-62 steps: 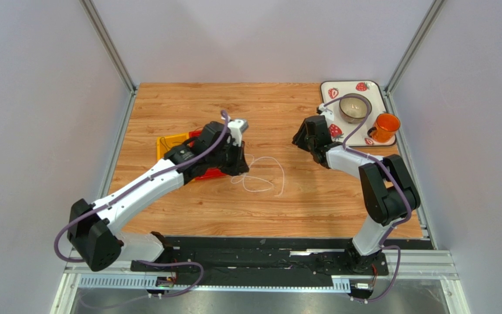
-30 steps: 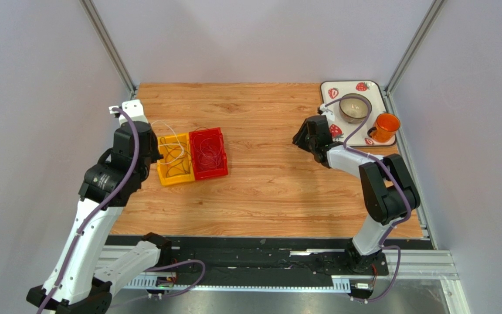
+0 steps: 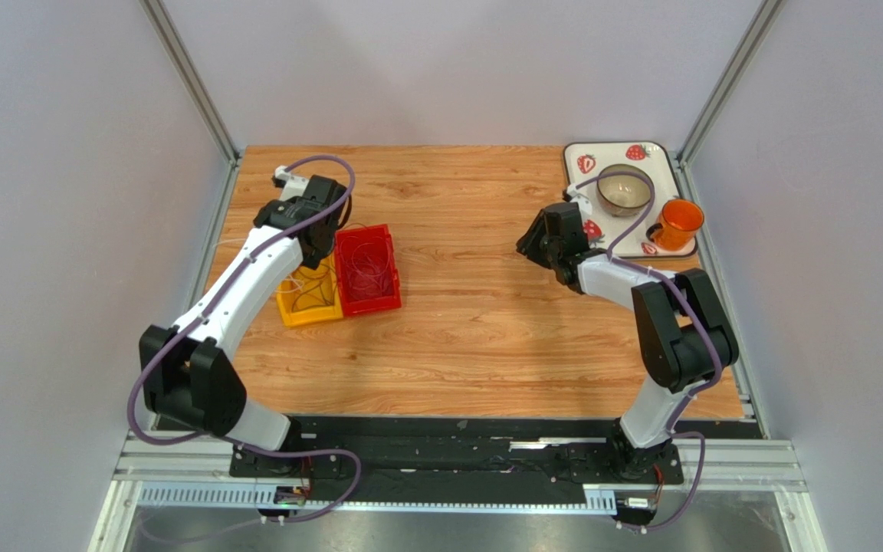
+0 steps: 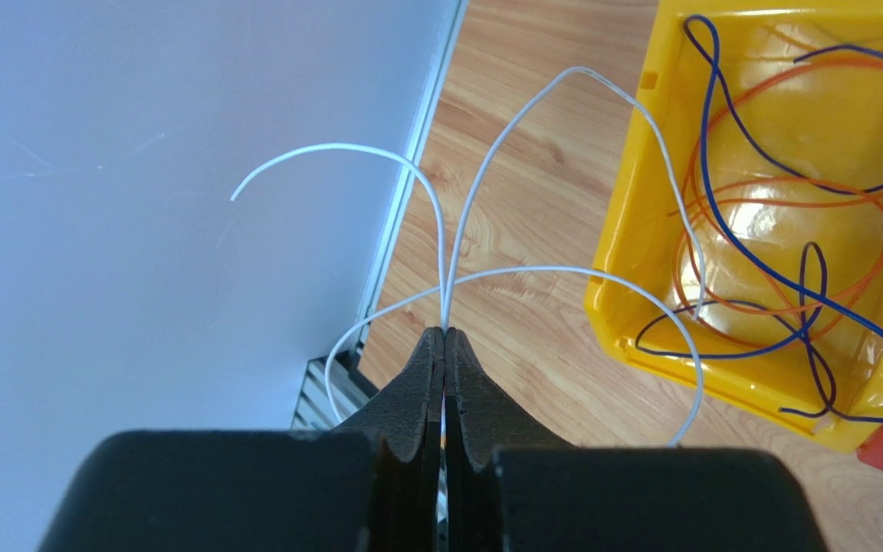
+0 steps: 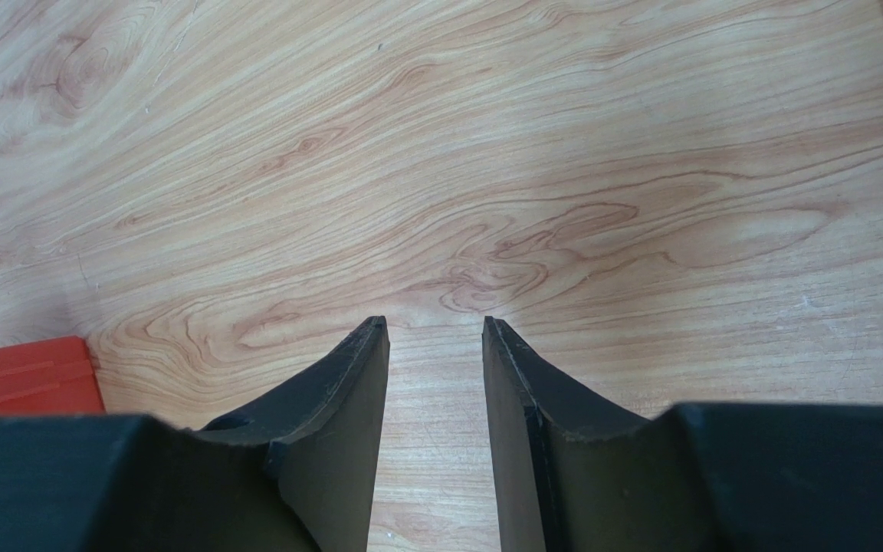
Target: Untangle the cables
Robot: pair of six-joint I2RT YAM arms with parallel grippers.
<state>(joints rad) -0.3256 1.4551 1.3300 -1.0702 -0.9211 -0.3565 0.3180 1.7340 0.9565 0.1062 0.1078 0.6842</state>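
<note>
White thin wire [image 4: 446, 301] is being pinched by the left gripper [image 4: 444, 336] just beside the yellow plastic bin [image 4: 630, 207], seemingly to separate it, while the open right gripper [image 5: 435, 328] is idling empty.

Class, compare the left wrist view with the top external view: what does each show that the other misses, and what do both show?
Only left wrist: the left gripper plainly shut on a white cable, and the blue cables seen clearly. Only top external: the right gripper, and the tray holding a bowl and a cup. Both: the yellow bin on the table.
</note>
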